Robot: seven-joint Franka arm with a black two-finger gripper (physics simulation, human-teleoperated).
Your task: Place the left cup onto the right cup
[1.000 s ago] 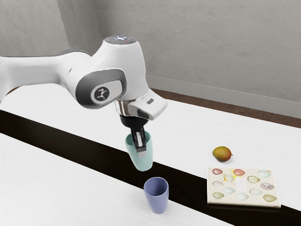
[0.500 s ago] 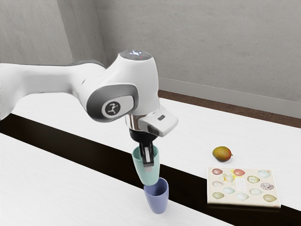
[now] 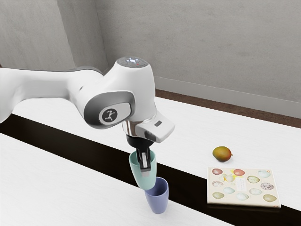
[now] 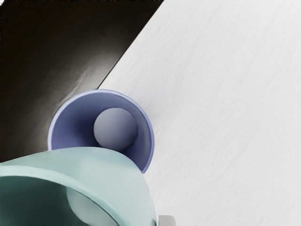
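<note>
1. The blue cup (image 3: 157,197) stands upright on the table (image 3: 56,188). The wrist view looks down into it: it is empty, with its round bottom bare (image 4: 115,128).
2. The green cup (image 3: 141,173) hangs tilted above the blue cup, with its base at the blue cup's rim on the arm's side. I cannot tell whether the two touch. In the wrist view its wall (image 4: 80,174) covers part of the blue cup's rim, and nothing lies inside it.
3. The gripper (image 3: 145,165) is clamped on the green cup's wall at the rim, one finger inside and one outside, and carries it.
4. The table is white, with a dark strip (image 3: 70,146) running across it. The blue cup stands at that strip's near edge.
5. A mango (image 3: 222,153) lies on the white top beyond the strip, well apart from the blue cup toward the exterior view's right.
6. An egg card (image 3: 243,187) lies flat nearer than the mango, also to the blue cup's right and across the strip's edge.
7. Behind the table is a grey wall (image 3: 211,42) with a pale skirting over a brown floor (image 3: 225,106).
</note>
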